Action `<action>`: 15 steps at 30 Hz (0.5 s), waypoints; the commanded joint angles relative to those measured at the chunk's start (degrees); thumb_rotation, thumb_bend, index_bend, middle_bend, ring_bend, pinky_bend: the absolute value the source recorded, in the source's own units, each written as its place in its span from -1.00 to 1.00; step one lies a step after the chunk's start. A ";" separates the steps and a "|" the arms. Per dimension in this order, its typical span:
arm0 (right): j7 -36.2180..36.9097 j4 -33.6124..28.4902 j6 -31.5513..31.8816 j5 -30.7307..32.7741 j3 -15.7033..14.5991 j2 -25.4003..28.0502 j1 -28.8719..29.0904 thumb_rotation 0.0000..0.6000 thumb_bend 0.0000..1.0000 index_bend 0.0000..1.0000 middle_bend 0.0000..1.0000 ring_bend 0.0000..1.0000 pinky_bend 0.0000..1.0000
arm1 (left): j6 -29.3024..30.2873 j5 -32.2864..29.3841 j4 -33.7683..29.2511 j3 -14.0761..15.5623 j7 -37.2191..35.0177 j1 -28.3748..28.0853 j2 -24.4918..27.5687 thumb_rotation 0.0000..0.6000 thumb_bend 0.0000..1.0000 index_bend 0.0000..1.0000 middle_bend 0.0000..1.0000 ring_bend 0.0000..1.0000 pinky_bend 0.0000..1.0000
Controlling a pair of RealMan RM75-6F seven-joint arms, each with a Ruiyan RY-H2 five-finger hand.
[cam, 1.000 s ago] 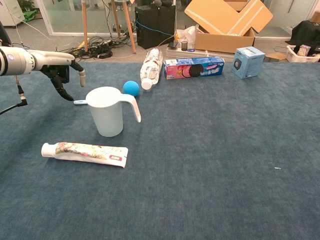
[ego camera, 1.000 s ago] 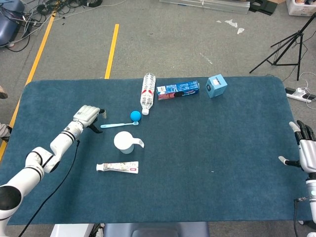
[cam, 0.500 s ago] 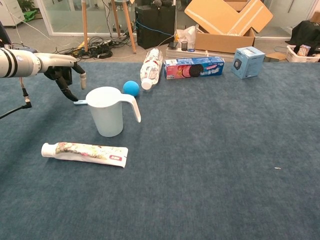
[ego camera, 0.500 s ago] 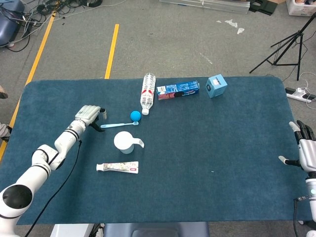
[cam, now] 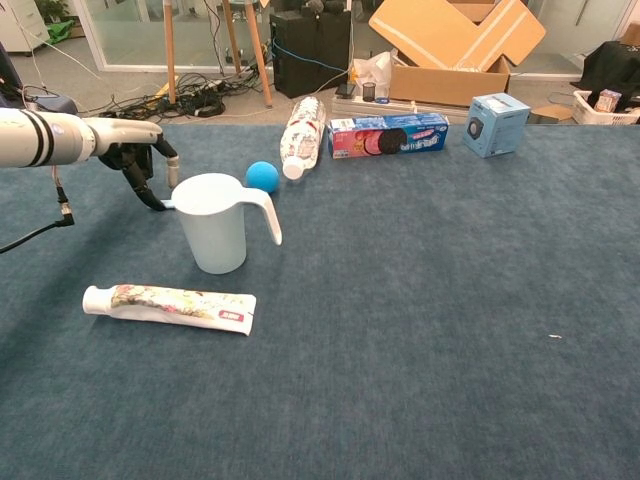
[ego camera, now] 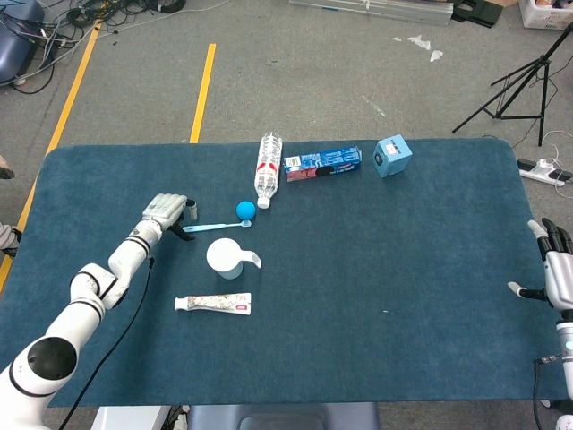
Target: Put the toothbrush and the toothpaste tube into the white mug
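A light blue toothbrush point(ego camera: 218, 227) lies flat on the blue table, just behind the white mug point(ego camera: 226, 257) point(cam: 222, 222), which stands upright. The mug hides most of the brush in the chest view. The toothpaste tube point(ego camera: 213, 304) point(cam: 170, 306) lies in front of the mug, cap to the left. My left hand point(ego camera: 168, 213) point(cam: 140, 152) hovers over the brush's handle end, its fingers point(cam: 172, 172) pointing down and apart on either side of it, holding nothing. My right hand point(ego camera: 557, 269) stays at the table's right edge, open and empty.
A blue ball point(ego camera: 243, 210) point(cam: 262, 176) sits by the brush head. Behind it lie a plastic bottle point(ego camera: 268, 168) point(cam: 303, 135), a cookie box point(ego camera: 322, 162) point(cam: 388, 135) and a small blue box point(ego camera: 392, 156) point(cam: 496, 124).
My left hand has slid right and lower, from beside the toothbrush's handle end to right over it. The toothbrush, mug, tube and right hand have not moved.
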 commanded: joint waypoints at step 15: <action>-0.03 -0.10 0.13 -0.30 -0.16 -0.08 0.03 1.00 -0.97 -0.78 -0.96 -0.98 -0.21 | -2.51 -1.15 2.33 -0.57 0.22 -0.81 -1.62 1.00 -0.88 0.02 1.00 1.00 1.00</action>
